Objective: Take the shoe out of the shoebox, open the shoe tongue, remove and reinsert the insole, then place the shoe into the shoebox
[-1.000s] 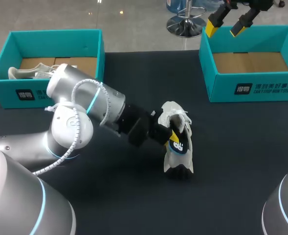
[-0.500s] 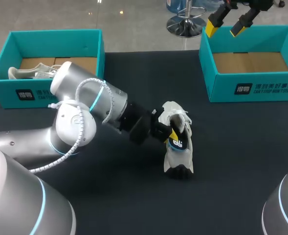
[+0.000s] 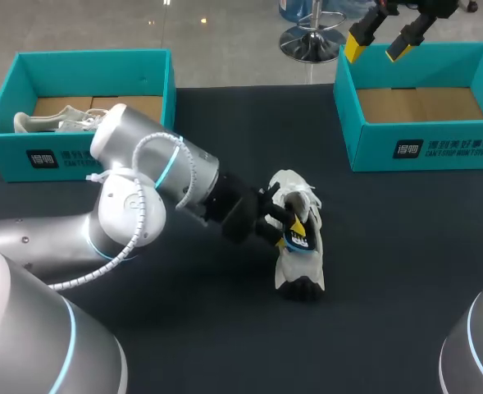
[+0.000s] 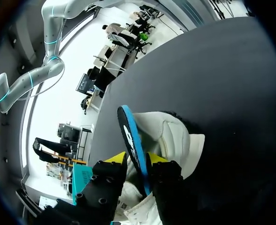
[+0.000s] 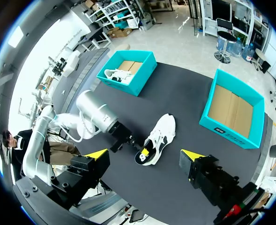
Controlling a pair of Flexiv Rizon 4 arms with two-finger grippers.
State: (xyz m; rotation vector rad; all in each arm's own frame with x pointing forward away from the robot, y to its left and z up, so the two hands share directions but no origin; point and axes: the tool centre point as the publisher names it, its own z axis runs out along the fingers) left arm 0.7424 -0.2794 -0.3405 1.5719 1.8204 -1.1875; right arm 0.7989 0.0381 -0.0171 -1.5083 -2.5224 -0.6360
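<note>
My left gripper comes in from 9 o'clock to the shoe, which sits on the table a little toward 3 o'clock from its middle, laces toward 12 and heel toward 6; in the wrist view my two yellow tips are pinched on the thin blue edge of the insole, one on each face; the insole stands up out of the shoe's opening; the white collar curves just beyond it. My right gripper hangs high at 1 o'clock, over the far rim of the right box, fingers spread wide with nothing between them. The left box is at 10 o'clock and holds a second white shoe.
</note>
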